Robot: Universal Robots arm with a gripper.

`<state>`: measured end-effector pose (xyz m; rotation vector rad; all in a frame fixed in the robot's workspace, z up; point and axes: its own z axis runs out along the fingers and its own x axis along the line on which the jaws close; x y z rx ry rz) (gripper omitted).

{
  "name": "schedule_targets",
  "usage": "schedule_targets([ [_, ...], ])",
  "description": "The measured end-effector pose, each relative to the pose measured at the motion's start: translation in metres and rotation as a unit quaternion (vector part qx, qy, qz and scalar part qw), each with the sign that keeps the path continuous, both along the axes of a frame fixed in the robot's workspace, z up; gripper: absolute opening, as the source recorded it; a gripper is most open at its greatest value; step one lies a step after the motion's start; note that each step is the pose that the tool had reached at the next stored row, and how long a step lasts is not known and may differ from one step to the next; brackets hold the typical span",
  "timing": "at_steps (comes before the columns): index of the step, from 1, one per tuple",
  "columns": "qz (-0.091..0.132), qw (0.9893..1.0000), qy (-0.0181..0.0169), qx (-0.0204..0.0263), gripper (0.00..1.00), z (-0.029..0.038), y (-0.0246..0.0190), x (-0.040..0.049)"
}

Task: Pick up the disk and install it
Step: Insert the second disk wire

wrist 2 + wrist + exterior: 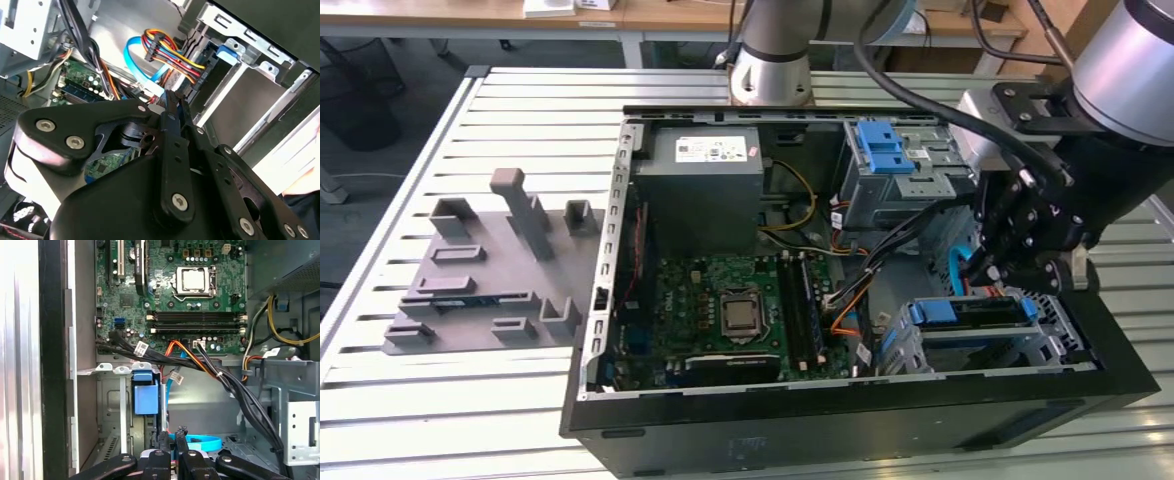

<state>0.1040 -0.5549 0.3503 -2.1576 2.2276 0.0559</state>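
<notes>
The disk (970,312) sits edge-up in the drive cage (1047,345) at the near corner of the open computer case, on the exterior view's right. Only its blue carrier and a dark edge show; the label is hidden. The same blue carrier appears in the first wrist view (146,392) and in the second wrist view (227,50). My gripper (998,278) hangs just above the cage and a little beside the disk. Its thin black fingers (181,436) are drawn together with a blue flat cable between them (176,104).
Bundled cables (200,362) and the rest of the blue flat cable (200,442) run close under the fingers. A second cage with a blue latch bracket (881,150) stands behind, the grey power supply (700,160) and motherboard (734,310) further left. A grey fixture (480,270) lies on the slatted table.
</notes>
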Motion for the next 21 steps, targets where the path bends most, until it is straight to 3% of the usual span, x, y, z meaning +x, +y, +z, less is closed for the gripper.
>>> schedule_targets([
  [3, 0.0, 1.0, 0.0, -0.0026, 0.16, -0.0029, -0.0032, 0.0],
  [9, 0.0, 1.0, 0.0, -0.0035, 0.16, -0.0033, -0.0039, 0.0],
  [13, 0.0, 1.0, 0.0, -0.0034, 0.16, -0.0072, -0.0087, 0.0],
  [21, 0.0, 1.0, 0.0001, -0.0033, 0.16, -0.0114, -0.0094, 0.0015],
])
